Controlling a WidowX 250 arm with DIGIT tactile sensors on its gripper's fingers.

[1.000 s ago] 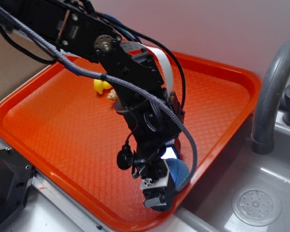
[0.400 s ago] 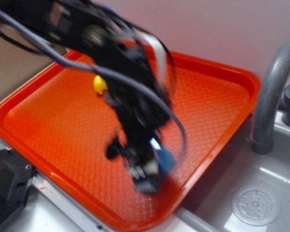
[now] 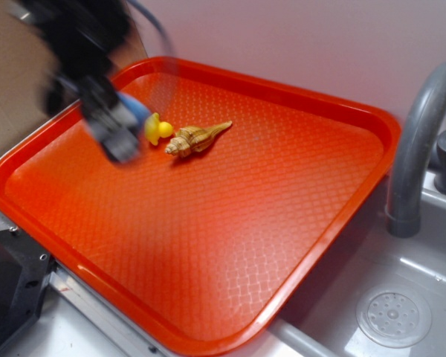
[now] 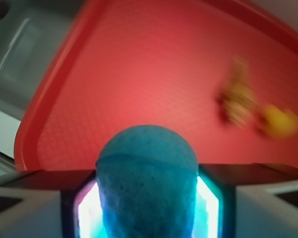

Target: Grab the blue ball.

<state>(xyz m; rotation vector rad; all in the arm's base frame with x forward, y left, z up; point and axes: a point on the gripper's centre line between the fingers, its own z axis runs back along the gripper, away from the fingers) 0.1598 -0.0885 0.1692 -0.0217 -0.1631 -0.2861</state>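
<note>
Jaws grip the blue ball on both sides, plain only in the wrist view. Outside, the blurred gripper hangs over the red tray, near a yellow duck and shell.

Claw moved from tray's near-right corner to far-left, carrying blue ball; shell now uncovered.

Kitchen-sink mock-up: grey curved plastic faucet, grey moulded sink basin with round perforated drain, textured orange plastic serving tray, plain pale wall.
</note>
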